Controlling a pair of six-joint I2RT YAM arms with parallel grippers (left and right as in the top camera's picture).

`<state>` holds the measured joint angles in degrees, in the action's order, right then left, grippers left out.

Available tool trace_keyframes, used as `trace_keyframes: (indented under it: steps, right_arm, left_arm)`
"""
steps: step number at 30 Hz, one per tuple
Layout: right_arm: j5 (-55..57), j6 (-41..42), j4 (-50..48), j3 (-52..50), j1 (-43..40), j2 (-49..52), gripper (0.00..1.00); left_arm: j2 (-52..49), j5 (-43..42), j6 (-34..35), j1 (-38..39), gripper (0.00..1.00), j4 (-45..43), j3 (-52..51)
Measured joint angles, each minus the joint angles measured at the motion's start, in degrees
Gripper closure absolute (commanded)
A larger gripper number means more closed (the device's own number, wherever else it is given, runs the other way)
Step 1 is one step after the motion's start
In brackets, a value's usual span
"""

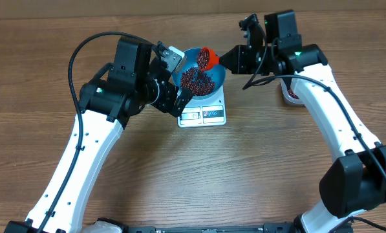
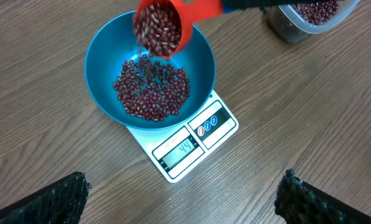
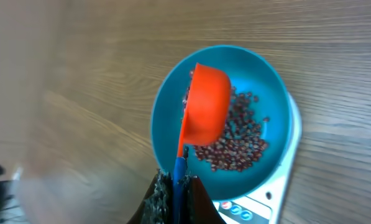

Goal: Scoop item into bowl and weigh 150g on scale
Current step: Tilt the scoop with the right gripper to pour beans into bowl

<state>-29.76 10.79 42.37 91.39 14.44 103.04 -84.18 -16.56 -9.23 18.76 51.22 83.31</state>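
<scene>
The blue bowl (image 1: 202,81) (image 2: 110,87) (image 3: 278,106) stands on the white scale (image 1: 203,114) (image 2: 188,146) (image 3: 278,199) and holds a heap of red-brown beans (image 2: 151,93) (image 3: 238,140). Over it tilts a red scoop (image 1: 207,58) (image 2: 166,25) (image 3: 205,106) with beans (image 2: 157,31) spilling from its mouth. My right gripper (image 1: 235,59) (image 3: 176,193) is shut on the scoop's blue handle (image 3: 179,177). My left gripper (image 1: 176,81) (image 2: 182,196) hangs wide open just left of the scale, nothing between its fingers.
A clear plastic tub (image 1: 291,95) (image 2: 312,15) with more beans sits to the right of the scale, behind the right arm. Bare wooden table (image 1: 212,175) lies all around.
</scene>
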Motion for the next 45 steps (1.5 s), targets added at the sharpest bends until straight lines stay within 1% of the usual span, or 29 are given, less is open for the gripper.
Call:
trace_keyframes:
  steps: [13,30,38,45]
  right_arm:
    - [6.73,-2.95,1.49,0.0,1.11,0.02,0.96]
    - [20.61,-9.97,3.54,0.0,8.9,-1.81,0.96]
    - [24.96,-12.44,3.61,0.0,11.76,-1.92,0.96]
    - [29.79,-16.2,3.69,0.0,15.13,-1.92,0.96]
  left_arm:
    - [0.0,0.0,0.0,0.0,0.0,0.0,0.0]
    - [0.0,0.0,0.0,0.0,0.0,0.0,0.0]
    - [0.0,0.0,0.0,0.0,0.0,0.0,0.0]
    - [0.0,0.0,0.0,0.0,0.0,0.0,0.0]
